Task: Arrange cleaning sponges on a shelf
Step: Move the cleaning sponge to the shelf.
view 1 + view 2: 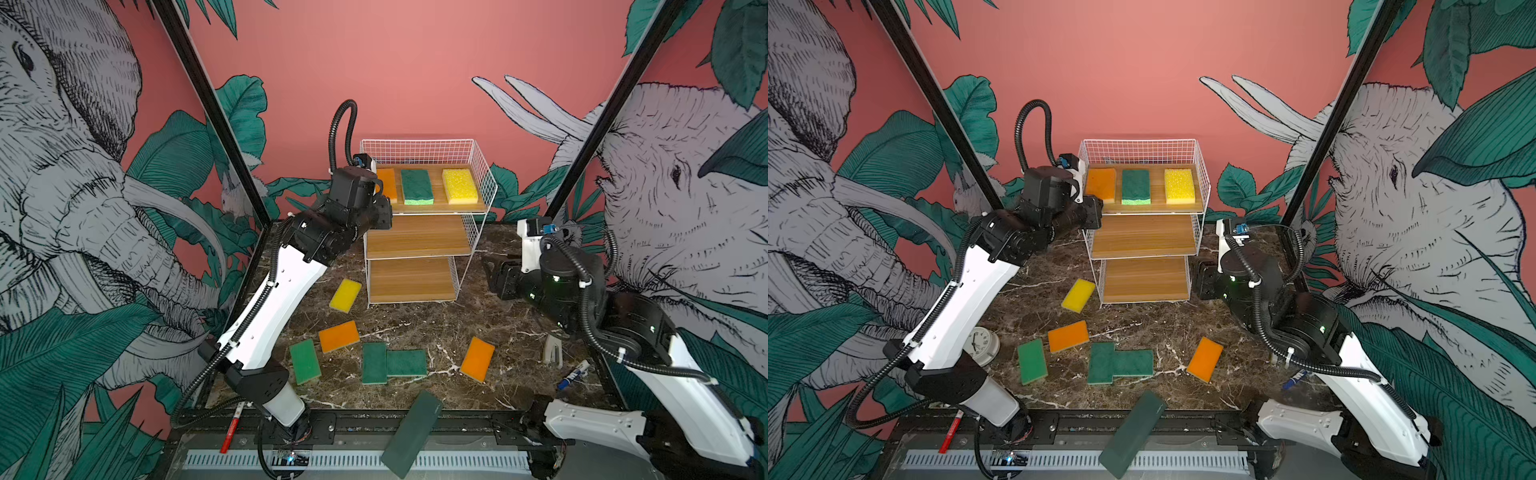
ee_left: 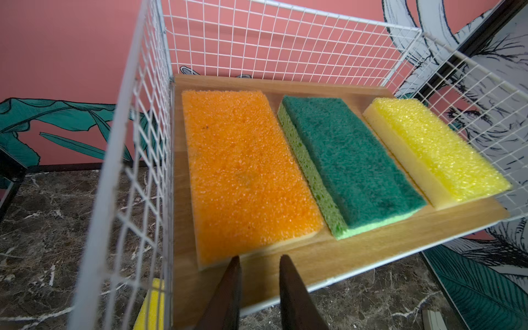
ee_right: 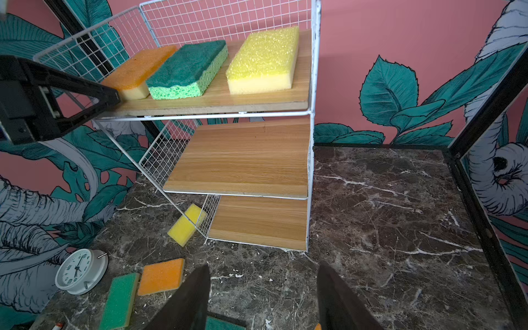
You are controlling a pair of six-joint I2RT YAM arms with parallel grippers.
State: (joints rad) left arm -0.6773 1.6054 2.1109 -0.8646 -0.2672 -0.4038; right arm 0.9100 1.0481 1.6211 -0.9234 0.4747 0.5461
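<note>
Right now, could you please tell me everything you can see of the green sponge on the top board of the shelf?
The green sponge is a rectangular pad with a dark green fibrous scouring top over a paler light-green porous foam layer, whose front edge looks slightly wavy. It lies flat, scouring side up, in the middle of the top board of the shelf, between the orange sponge and the yellow sponge, with a narrow gap on each side. Only the board touches it; neither hand does.
</note>
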